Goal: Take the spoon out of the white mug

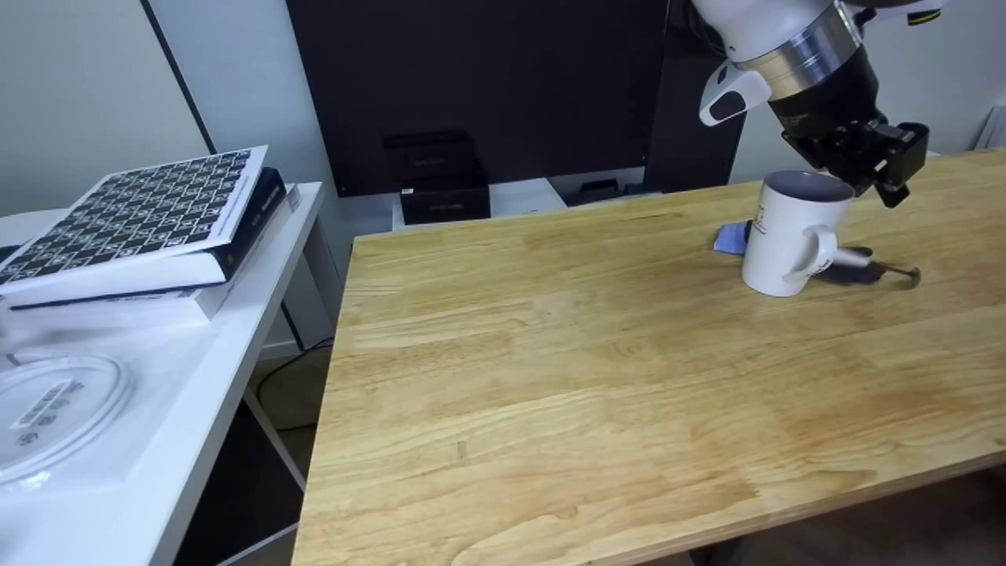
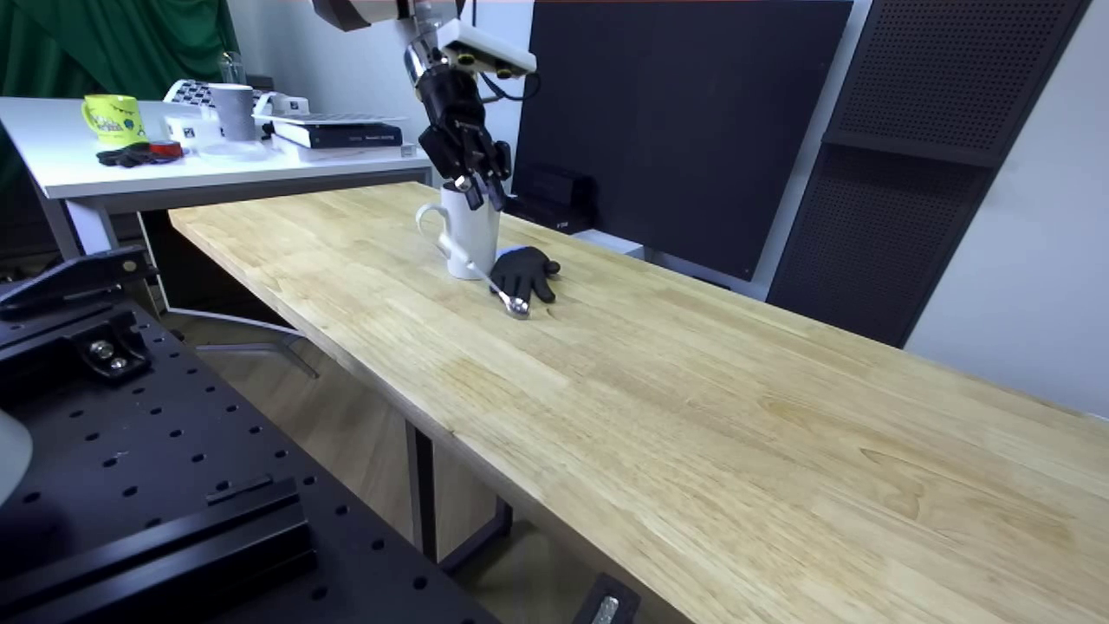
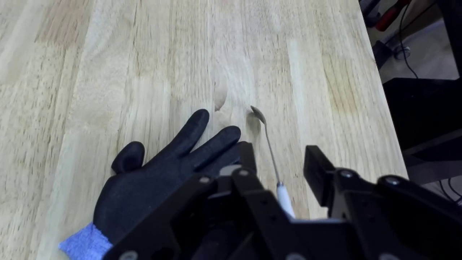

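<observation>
The white mug (image 1: pixel 774 244) stands upright on the wooden table, with its dark bluish inside showing; it is also in an exterior view (image 2: pixel 478 232). The spoon (image 1: pixel 855 258), with a white handle and thin metal neck and bowl, is outside the mug, slanting beside it with its handle end near the mug's loop. Its handle looks blurred; its bowl (image 2: pixel 517 307) is low, at or just above the table. In the wrist view the spoon (image 3: pixel 284 198) shows below and between the fingertips. My gripper (image 3: pixel 279 159) is open and empty, near the mug's rim in both exterior views (image 1: pixel 897 171) (image 2: pixel 483 195).
A black glove (image 3: pixel 144 198) with a blue cuff lies flat on the table (image 1: pixel 550 377), beside the mug and spoon. A white side table (image 1: pixel 181 369) with books (image 1: pixel 134 228) stands beyond one end. A black screen (image 2: pixel 676 130) stands behind the table.
</observation>
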